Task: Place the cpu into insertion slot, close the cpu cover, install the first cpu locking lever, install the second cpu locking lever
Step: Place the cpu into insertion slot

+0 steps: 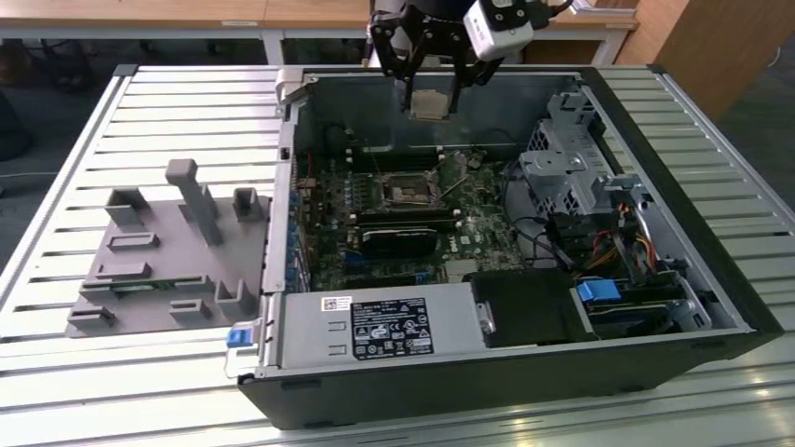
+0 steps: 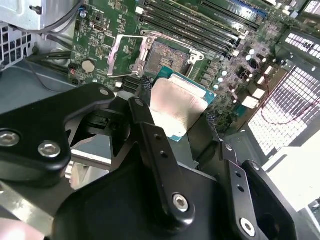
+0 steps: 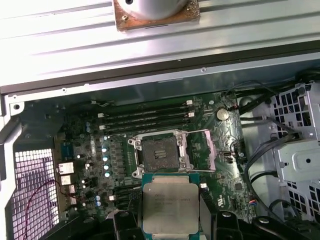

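Black two-finger gripper (image 1: 431, 97) hangs over the far end of the open black computer case (image 1: 695, 279), which lies on a slatted silver metal table (image 1: 162, 112). The fingers (image 2: 146, 120) pinch the cpu, a small flat square chip with a pale silvery-beige metal face (image 2: 175, 107), by two opposite edges. The chip is held roughly level, face towards both wrist cameras, and clear of the green motherboard (image 3: 85, 150). In the first wrist view the cpu (image 3: 170, 202) sits just short of the insertion slot, a square dark-centred socket with a thin silvery rim (image 3: 159, 152). Socket bare. The cpu cover, a thin silvery metal frame (image 2: 116, 54), is swung open beside the socket. A grey moulded fixture (image 1: 162, 251) stands on the table at the exterior view's left, well apart from the gripper.
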Controlling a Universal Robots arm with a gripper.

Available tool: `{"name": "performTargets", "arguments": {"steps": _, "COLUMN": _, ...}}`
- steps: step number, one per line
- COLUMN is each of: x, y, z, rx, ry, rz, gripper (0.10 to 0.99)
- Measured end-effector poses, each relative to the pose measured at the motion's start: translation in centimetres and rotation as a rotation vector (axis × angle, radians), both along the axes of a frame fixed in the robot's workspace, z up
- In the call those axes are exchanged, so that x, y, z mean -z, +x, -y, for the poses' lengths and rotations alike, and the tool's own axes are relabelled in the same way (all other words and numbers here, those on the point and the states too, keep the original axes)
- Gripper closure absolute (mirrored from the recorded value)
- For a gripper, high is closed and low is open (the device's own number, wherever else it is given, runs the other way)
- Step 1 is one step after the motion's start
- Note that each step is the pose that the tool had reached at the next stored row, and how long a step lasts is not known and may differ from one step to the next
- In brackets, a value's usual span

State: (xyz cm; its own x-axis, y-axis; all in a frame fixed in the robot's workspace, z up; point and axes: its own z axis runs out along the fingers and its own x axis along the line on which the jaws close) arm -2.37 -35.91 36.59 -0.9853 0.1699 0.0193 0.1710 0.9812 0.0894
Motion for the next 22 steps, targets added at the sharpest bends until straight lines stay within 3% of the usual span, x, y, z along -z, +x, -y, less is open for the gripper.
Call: {"name": "performTargets", "arguments": {"steps": 22, "x": 0.2, "y": -0.04, "z": -0.01, "rx": 0.279, "ry": -0.001, "rz": -0.0001, "gripper": 0.545}}
